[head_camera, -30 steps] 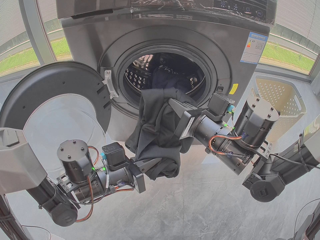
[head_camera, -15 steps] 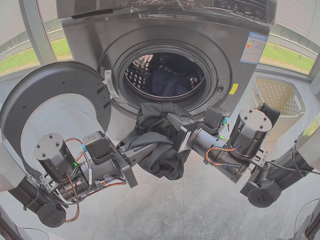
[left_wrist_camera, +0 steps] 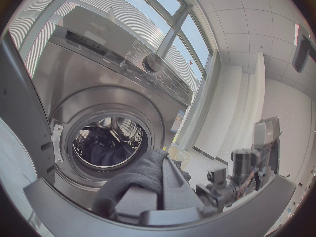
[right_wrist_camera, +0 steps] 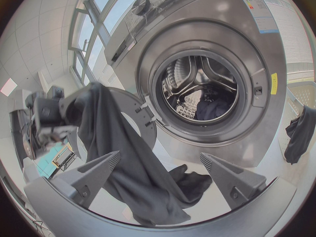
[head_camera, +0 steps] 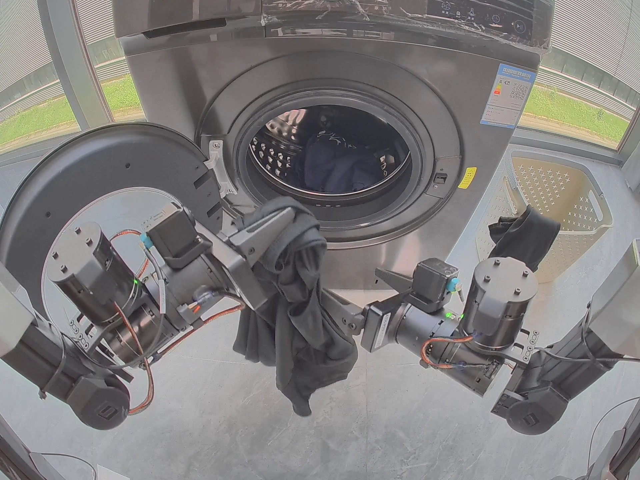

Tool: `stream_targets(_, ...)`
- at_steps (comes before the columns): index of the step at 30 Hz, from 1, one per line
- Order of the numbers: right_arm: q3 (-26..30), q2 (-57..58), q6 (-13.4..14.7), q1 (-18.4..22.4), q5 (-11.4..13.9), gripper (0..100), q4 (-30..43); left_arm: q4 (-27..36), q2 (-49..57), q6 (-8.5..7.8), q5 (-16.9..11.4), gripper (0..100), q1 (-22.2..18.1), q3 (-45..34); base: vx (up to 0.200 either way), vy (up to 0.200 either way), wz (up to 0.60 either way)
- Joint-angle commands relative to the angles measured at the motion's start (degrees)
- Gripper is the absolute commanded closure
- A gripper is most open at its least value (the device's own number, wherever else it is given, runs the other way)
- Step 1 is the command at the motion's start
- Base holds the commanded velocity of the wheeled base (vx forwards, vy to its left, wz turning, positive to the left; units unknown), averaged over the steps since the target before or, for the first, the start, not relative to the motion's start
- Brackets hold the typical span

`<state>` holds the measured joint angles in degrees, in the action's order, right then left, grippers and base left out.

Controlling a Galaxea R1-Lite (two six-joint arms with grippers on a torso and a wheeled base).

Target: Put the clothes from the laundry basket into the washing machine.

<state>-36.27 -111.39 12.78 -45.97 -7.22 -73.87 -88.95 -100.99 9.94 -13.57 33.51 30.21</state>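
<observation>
L gripper (head_camera: 267,225) clamped on dark grey garment (head_camera: 293,308), bunched at top, hanging in limp folds just below washing machine (head_camera: 400,68) opening; R gripper (right_wrist_camera: 159,156) jaws wide, beside cloth.

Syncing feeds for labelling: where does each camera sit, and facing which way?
Head: on the head, facing down at the grey steel front-loading washing machine; left arm and right arm show.
Left wrist: faces the drum; left gripper shut on the dark grey cloth garment.
Right wrist: faces the drum; right gripper open.
Shared: garment, open drum.
</observation>
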Motion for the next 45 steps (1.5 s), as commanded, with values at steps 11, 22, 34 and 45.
stream_targets(11,4.9,0.5,-0.5,0.4,0.0,0,-0.1,-0.1,0.2,0.96,1.3,100,-0.5,3.0,0.000,0.000,0.00)
stream_targets(22,2.1,-1.1,-2.4,2.3,0.4,0,-0.9,-0.1,0.6,0.96,1.1,100,-0.5,2.8,0.000,0.000,0.00)
stream_targets(34,-3.4,-4.9,-2.9,2.6,1.2,0,-0.9,-0.1,0.4,0.96,1.0,100,-0.5,2.8,0.000,0.000,0.00)
stream_targets(45,-9.3,-9.2,-2.8,3.5,1.2,0,-1.1,-0.1,0.9,0.96,1.0,100,-0.4,2.8,0.000,0.000,0.00)
